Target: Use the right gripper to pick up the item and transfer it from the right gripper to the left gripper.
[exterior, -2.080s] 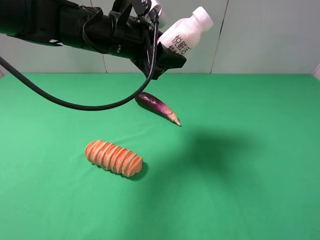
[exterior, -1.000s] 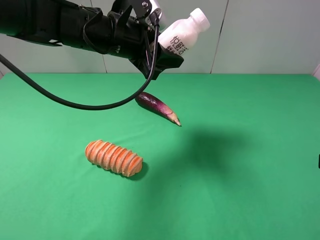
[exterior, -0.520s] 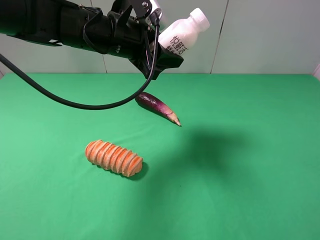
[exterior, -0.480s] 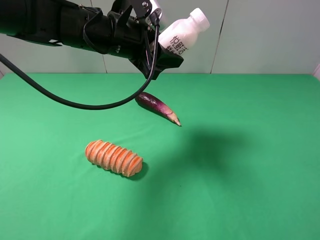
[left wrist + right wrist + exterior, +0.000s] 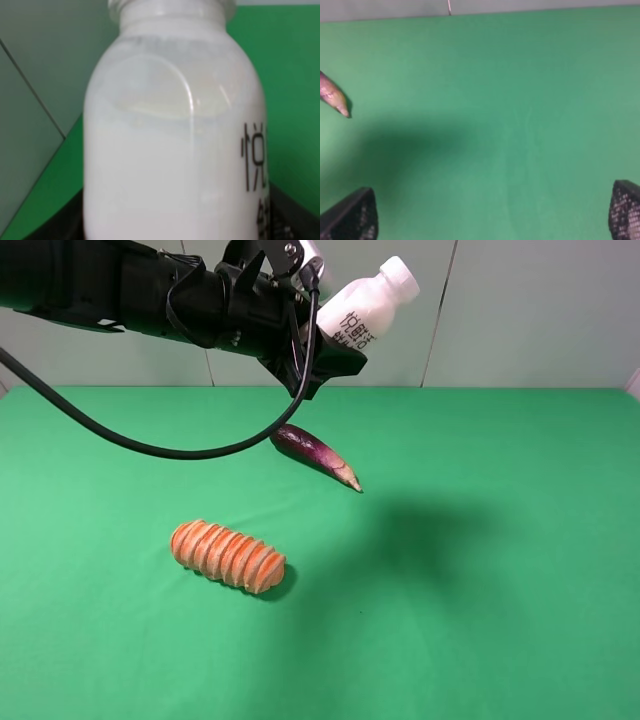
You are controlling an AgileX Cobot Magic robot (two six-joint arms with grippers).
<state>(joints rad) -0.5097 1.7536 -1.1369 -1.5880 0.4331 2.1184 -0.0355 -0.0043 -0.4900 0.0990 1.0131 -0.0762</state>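
Note:
The white drink bottle (image 5: pixel 365 306) with white cap and dark lettering is held high above the green table, cap pointing up and to the right. My left gripper (image 5: pixel 335 345) is shut on the bottle's lower part. In the left wrist view the bottle (image 5: pixel 170 145) fills the frame close up. My right gripper (image 5: pixel 495 212) does not show in the exterior view. In the right wrist view its two black fingertips (image 5: pixel 350 215) stand wide apart with nothing between them, above bare green cloth.
A purple eggplant (image 5: pixel 315 454) lies on the green table (image 5: pixel 480 540) below the left gripper; its tip shows in the right wrist view (image 5: pixel 332 97). A ridged orange bread loaf (image 5: pixel 228 556) lies nearer the front left. A thick black cable (image 5: pixel 150 445) loops under the left arm.
The bottle and left gripper shifted slightly to the left early on, then stayed still. The eggplant and loaf have not moved.

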